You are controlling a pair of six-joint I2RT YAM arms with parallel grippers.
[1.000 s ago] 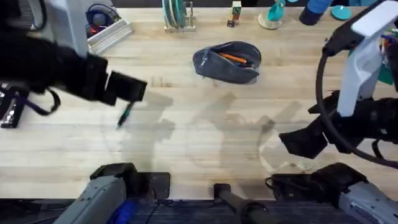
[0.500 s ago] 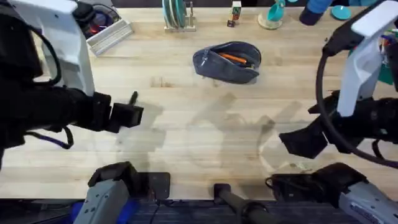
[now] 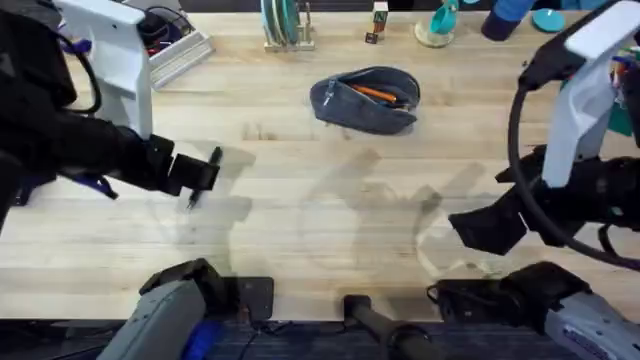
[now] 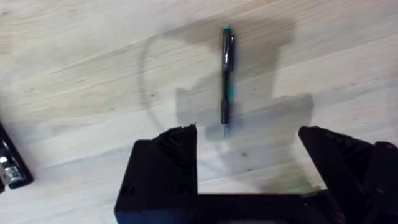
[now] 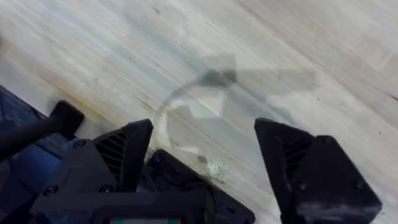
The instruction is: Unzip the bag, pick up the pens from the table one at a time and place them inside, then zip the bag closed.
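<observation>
The grey-blue bag (image 3: 365,102) lies unzipped at the back middle of the table (image 3: 330,210), with an orange pen (image 3: 378,94) inside its opening. A black pen (image 4: 227,74) with teal accents lies flat on the wood at the left. My left gripper (image 4: 249,146) is coming down open, still well above it, its fingers to either side of the pen's near tip and not touching. From overhead, the left gripper (image 3: 198,172) covers the middle of that pen (image 3: 214,157). My right gripper (image 3: 480,228) is open and holds nothing over bare wood at the right, far from the bag.
Along the back edge stand a tray of wires (image 3: 175,50), a teal rack (image 3: 283,25), a small bottle (image 3: 378,22) and teal and blue items (image 3: 440,22). A black object (image 4: 9,168) lies left of the pen. Open wood spans the middle.
The left arm has shifted and is still coming down over the black pen, which lies where it was. The right arm and the bag are unchanged.
</observation>
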